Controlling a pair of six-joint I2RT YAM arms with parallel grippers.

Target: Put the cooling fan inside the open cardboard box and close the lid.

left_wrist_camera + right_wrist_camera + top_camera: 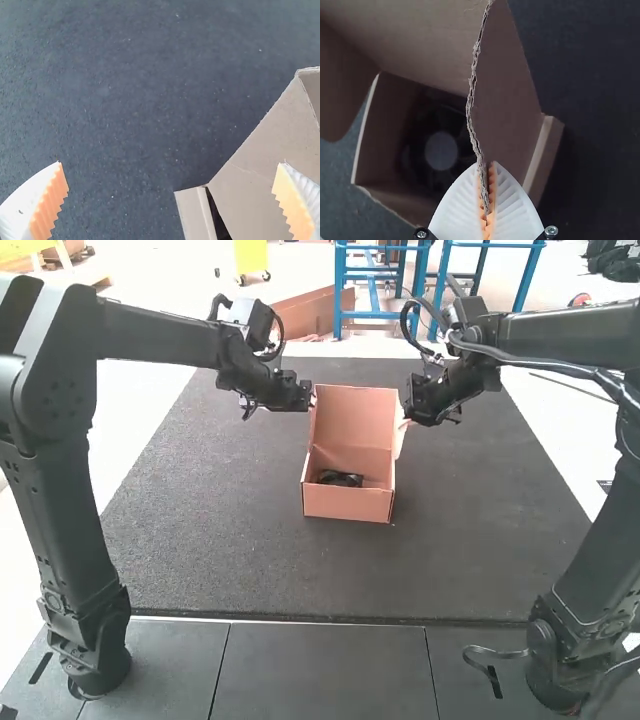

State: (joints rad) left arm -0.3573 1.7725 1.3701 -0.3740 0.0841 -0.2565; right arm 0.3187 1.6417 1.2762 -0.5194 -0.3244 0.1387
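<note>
Your cardboard box (pixel 347 498) sits near the middle of the dark mat (pixel 200 490) that covers the tabletop. It is small, rectangular and light brown. Its lid (pixel 352 418) stands raised on the far side, with the plain inner face turned toward you. The cooling fan (pixel 341 478) already lies flat on the bottom of the box. It is black, and in the right wrist view you can make out its round hub (pixel 440 150) inside a dark frame.

Your right arm reaches in from the right with the wrist angled down toward the lid's right edge. Its tool (pixel 408 412) is clenched on the side flap (pixel 502 105) of the lid. The white ribbed fingers (pixel 510 200) press together with the raw, layered cardboard edge caught between the orange pads.

Your left arm stretches in from the left at about the same height. Its tool (pixel 303 398) is just beside the lid's upper left corner. That tool is released, with the two orange pads (pixel 47 205) spread wide apart and nothing between them. In the left wrist view, one finger hangs over bare mat and the other is over the cardboard of the box (pixel 270 165). You cannot tell from the pictures whether the left tool touches the lid.
</note>
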